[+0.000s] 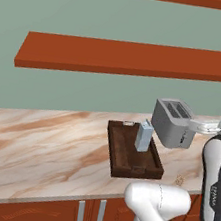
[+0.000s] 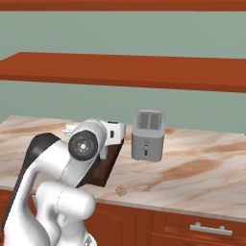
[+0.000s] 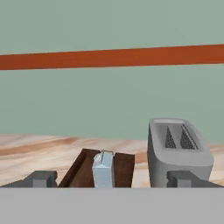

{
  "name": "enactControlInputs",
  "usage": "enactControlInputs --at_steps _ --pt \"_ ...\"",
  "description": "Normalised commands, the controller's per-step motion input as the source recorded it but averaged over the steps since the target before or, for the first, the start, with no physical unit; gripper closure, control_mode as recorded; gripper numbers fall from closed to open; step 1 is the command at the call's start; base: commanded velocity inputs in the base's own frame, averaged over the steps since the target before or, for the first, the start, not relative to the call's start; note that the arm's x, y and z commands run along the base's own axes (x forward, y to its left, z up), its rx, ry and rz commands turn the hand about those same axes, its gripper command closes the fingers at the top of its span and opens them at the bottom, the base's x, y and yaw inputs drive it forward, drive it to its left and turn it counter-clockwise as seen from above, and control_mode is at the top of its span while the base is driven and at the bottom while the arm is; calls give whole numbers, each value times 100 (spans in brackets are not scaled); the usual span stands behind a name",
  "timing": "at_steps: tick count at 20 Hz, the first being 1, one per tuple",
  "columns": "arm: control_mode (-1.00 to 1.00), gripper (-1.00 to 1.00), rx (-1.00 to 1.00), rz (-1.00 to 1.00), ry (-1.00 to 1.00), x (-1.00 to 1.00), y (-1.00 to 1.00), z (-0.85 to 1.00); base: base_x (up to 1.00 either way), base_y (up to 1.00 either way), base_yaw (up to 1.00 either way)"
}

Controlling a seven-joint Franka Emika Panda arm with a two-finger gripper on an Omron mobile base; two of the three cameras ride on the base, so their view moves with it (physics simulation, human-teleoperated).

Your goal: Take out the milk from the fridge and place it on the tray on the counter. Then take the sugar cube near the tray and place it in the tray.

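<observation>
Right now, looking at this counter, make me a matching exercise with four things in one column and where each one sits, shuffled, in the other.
Things:
1. pale blue-grey gabled milk carton
2. grey two-slot toaster
3. small beige sugar cube
4. dark brown wooden tray

Places:
A. on the counter's front edge, outside the tray
B. lying flat on the beige marble counter, beside the toaster
C. upright inside the tray
D. standing on the counter, beside the tray

Pairs: 1-C, 2-D, 3-A, 4-B
</observation>
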Motion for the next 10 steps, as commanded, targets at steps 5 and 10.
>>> enactControlInputs --at_steps 5,10 --pt "-100 -100 -1 -2 23 -75 -23 46 0 0 0" --pt "-100 -100 -3 -7 55 -47 0 5 0 0 0"
